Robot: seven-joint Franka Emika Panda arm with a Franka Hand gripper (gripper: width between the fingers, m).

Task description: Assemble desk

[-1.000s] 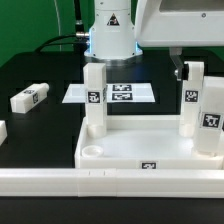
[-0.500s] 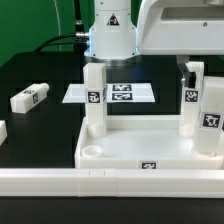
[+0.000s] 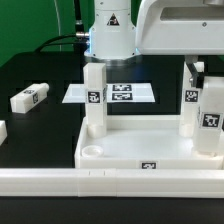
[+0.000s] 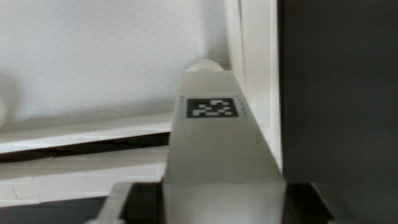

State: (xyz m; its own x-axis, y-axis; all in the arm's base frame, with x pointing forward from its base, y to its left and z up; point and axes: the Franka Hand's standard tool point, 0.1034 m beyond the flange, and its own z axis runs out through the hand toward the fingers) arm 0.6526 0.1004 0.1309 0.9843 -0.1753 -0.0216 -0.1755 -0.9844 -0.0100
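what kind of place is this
Most likely a robotics lab bench: a robot arm mounted at a black table, a marker board lying flat on it, and white desk parts carrying square tags, like the tabletop.

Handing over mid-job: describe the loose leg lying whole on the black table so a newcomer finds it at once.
Start at the white tabletop in front, then look past its corner on the exterior view's left, onto the black table. The loose leg lies there on its side, tag showing; the nearest standing leg, like the others on the tabletop, is upright.
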